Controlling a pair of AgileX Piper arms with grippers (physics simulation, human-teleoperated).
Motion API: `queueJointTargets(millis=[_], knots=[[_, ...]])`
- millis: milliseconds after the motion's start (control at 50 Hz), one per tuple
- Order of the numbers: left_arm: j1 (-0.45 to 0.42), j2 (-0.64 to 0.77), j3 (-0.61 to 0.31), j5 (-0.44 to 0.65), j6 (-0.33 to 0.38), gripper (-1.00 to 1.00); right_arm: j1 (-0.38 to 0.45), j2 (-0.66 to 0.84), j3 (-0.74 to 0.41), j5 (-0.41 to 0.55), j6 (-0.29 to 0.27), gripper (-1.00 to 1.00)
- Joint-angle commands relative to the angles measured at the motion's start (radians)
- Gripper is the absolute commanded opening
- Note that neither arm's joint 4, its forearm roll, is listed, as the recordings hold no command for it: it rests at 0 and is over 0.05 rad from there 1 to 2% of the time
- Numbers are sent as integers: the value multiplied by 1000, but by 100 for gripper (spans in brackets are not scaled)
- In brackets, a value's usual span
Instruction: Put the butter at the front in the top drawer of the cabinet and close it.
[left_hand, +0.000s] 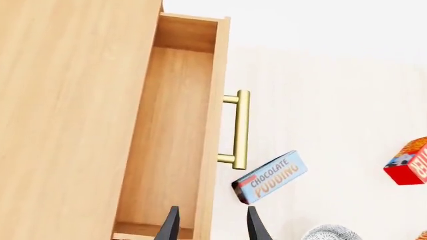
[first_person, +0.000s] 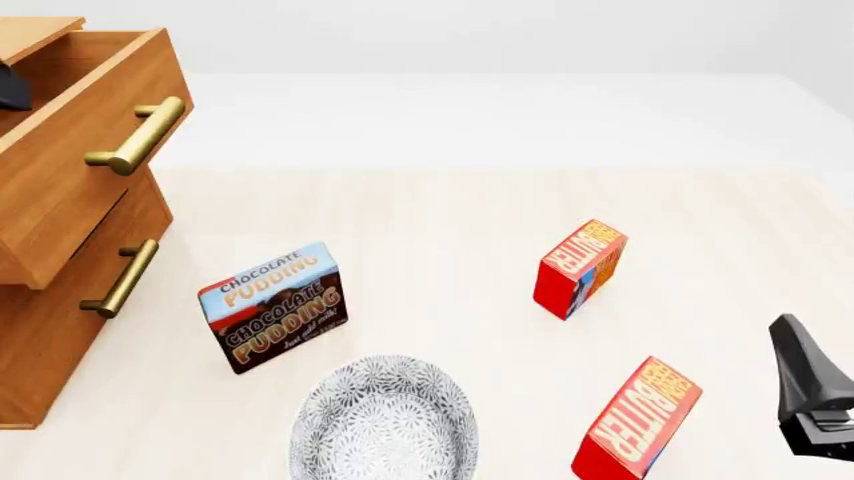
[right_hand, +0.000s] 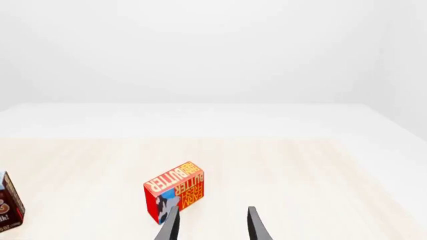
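Note:
Two red butter boxes lie on the table. The front butter (first_person: 638, 420) is near the lower edge, and the other butter box (first_person: 581, 268) lies farther back. The cabinet (first_person: 30, 385) stands at the left, its top drawer (first_person: 80, 150) pulled out and empty inside (left_hand: 170, 140). My left gripper (left_hand: 213, 227) is open, one finger over the drawer's inside and one outside its front panel; only a dark bit of it (first_person: 11, 88) shows in the front view. My right gripper (right_hand: 213, 226) is open and empty, right of the front butter (first_person: 809, 395). The right wrist view shows one butter box (right_hand: 175, 197); I cannot tell which.
A chocolate pudding box (first_person: 276, 305) stands between the cabinet and the butter boxes. A grey patterned bowl (first_person: 384, 420) sits in front of it. The top drawer's brass handle (left_hand: 241, 129) juts out, and the lower drawer (first_person: 120, 278) is shut.

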Motion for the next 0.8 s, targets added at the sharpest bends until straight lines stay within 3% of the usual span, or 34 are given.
queueJointTargets(millis=[20, 360, 800], knots=[[-9, 12, 37, -31, -14, 100, 0, 3, 0, -3, 1, 100], [-35, 32, 148, -111, -45, 100, 0, -1, 0, 1, 1, 100], [-75, 62, 191, -157, -69, 100, 0, -1, 0, 1, 0, 100]])
